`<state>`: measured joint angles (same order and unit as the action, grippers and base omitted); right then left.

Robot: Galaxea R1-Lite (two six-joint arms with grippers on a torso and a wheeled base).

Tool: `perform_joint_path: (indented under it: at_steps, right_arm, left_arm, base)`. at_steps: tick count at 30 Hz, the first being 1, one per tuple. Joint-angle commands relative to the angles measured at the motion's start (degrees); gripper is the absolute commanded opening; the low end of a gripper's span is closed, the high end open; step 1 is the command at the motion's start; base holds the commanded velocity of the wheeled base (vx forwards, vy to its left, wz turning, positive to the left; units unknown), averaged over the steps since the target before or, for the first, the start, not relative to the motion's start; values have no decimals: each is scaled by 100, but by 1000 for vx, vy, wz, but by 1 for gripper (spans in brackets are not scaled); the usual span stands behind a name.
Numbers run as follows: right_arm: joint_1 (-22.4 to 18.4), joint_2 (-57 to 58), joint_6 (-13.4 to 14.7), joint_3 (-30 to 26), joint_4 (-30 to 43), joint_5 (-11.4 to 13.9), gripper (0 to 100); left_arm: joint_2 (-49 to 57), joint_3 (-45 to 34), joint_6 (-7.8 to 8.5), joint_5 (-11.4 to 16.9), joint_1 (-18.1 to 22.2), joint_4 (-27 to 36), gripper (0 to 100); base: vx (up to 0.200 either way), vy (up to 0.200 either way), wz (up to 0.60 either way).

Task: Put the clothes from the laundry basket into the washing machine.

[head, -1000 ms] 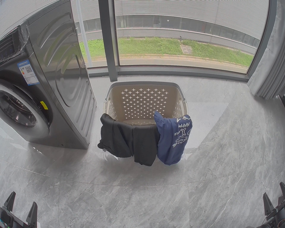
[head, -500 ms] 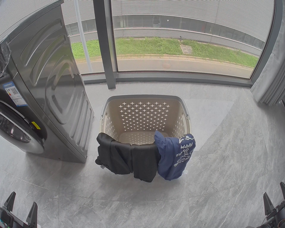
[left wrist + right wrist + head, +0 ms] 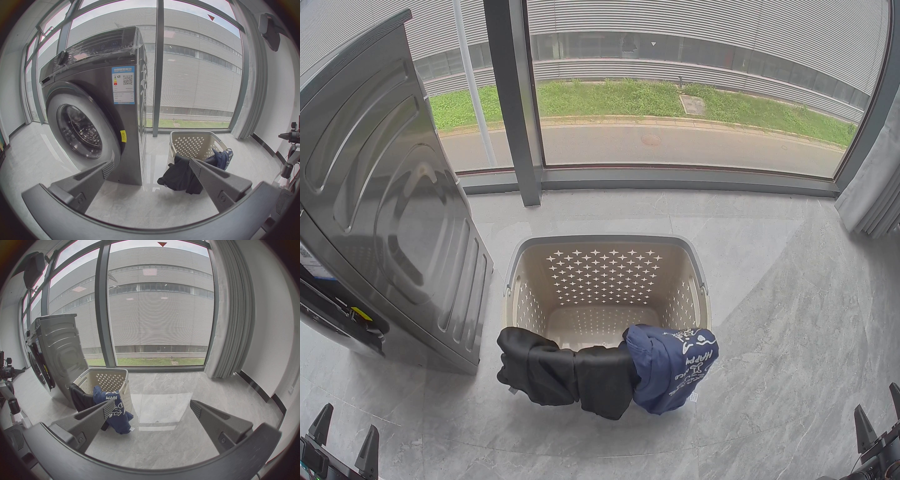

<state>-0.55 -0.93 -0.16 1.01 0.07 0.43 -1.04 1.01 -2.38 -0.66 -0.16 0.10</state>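
— What kind of room is it?
— A pale grey, stone-patterned floor (image 3: 787, 350) runs up to a tall window (image 3: 700, 37) at 12 o'clock. Outside are a strip of grass (image 3: 600, 97) and a road (image 3: 675, 147). A grey curtain (image 3: 878, 181) hangs at 2 o'clock.

— Where does the washing machine stand?
— The washing machine (image 3: 394, 206) is on the floor at 10 o'clock, with its dark grey side panel turned toward the basket. In the left wrist view its round front door (image 3: 79, 131) looks shut.

— And the laundry basket?
— The laundry basket (image 3: 606, 241) is beige with star-shaped holes. It sits straight ahead at 12 o'clock, near the machine's closest corner but not touching it.

— Where are the clothes?
— Two pieces hang over the basket's near rim, its 6 o'clock edge. The black garment (image 3: 562, 375) covers the rim from 7 to 6 o'clock. The blue garment (image 3: 675, 365), with white print, lies at 5 o'clock and touches the black one. Both spill down the outer wall toward the floor.

— How are the grippers?
— The left gripper (image 3: 349, 422) sits low at 7 o'clock over the floor, with its jaws spread wide and nothing between them. The right gripper (image 3: 876, 403) sits low at 5 o'clock, also spread wide and empty. Both are well apart from the basket and the clothes.
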Motion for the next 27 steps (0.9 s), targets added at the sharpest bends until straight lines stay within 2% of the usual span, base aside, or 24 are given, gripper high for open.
perform_joint_path:
  at_steps: [1,6,27]
  right_arm:
    - [2,22,-2,-101,1,1,100]
    - [2,31,-2,-101,1,1,100]
    - [2,22,-2,-101,-7,1,100]
  left_arm:
    - [60,-84,-8,-4,-2,-1,100]
    - [60,-84,-8,-4,-2,-1,100]
    - [60,-84,-8,-4,-2,-1,100]
  base:
    - [200,0,0]
    - [200,0,0]
    - [0,-19,0]
